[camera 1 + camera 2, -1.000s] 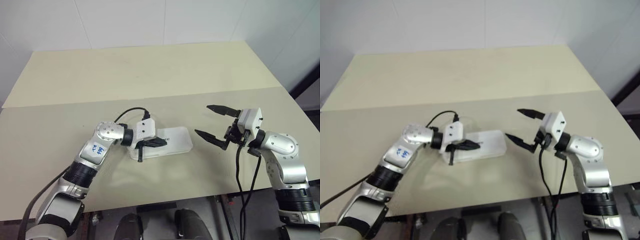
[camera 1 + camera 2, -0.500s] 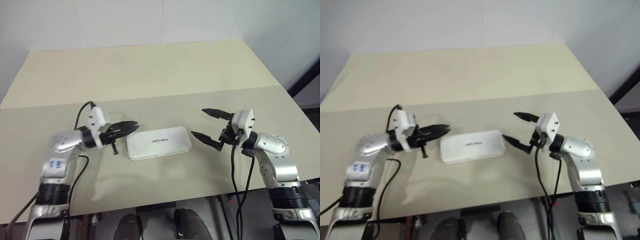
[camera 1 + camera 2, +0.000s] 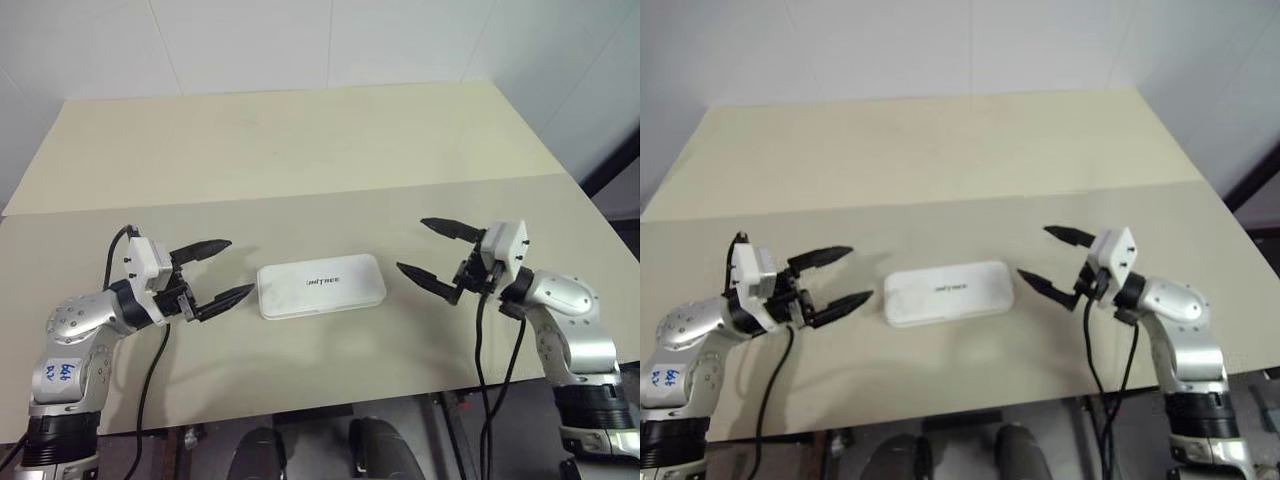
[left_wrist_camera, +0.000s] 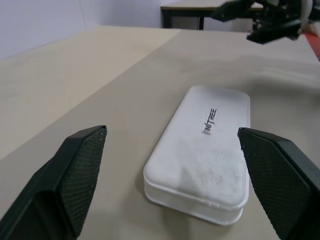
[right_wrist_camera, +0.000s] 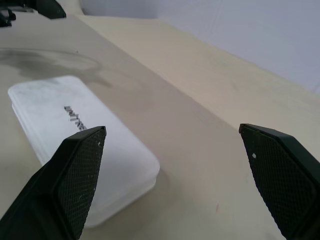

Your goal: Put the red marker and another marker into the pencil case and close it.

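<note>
A: Tabletop [image 3: 300,150], beige, two sheets meeting at a seam that runs across ahead of the case. Room around it?

B: Bare surface on every side of the pencil case [image 3: 321,285]; the far sheet reaches back to a white wall, and the near edge lies just behind both arms. The right edge runs down beside a dark post.

A: Pencil case, condition?

B: White hard plastic, rounded corners, lid down flat on its base, lying lengthwise between the two grippers and touching neither. Contents hidden by the shut lid, so cannot tell what is inside.

A: Lettering?

B: "UNITREE" in small dark letters at the middle of the lid, legible in the left wrist view. Blue handwriting on a label on the left forearm, too small to read.

A: Left gripper [image 3: 212,270]?

B: Fingers spread wide, empty, pointing at the case's left end with a gap between.

A: Right gripper [image 3: 433,254]?

B: Fingers likewise spread wide, empty, pointing at the case's right end, slightly apart from it.
</note>
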